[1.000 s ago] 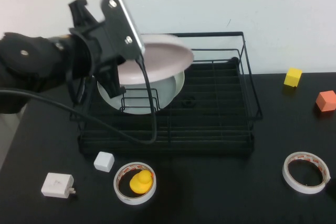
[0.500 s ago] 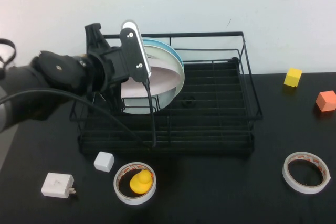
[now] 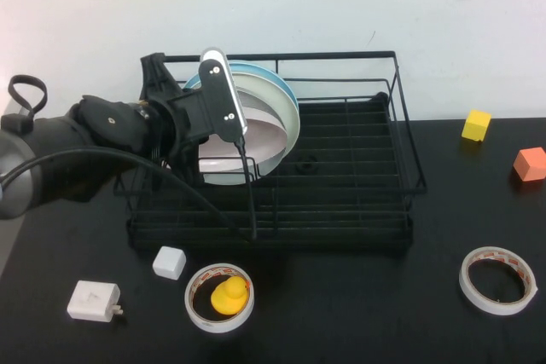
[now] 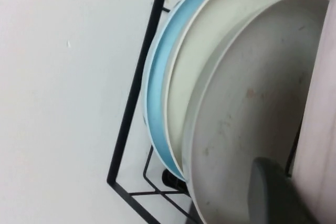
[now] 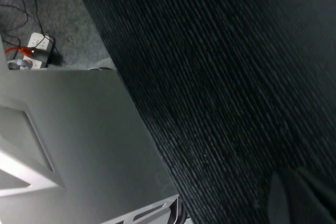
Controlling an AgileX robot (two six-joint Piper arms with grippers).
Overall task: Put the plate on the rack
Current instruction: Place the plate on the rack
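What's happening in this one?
The left gripper is shut on the pale pink plate, holding it nearly upright at the left end of the black wire rack, in front of the plates already standing there. The right gripper is shut, parked over the table near its edge, holding nothing.

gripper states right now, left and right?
Left gripper: over the rack, at its left end, closed on the pale pink plate.
Right gripper: out of the high view, over the table edge, shut, holding nothing.

Plate (image 3: 256, 138) upright in rack's (image 3: 358, 202) left end
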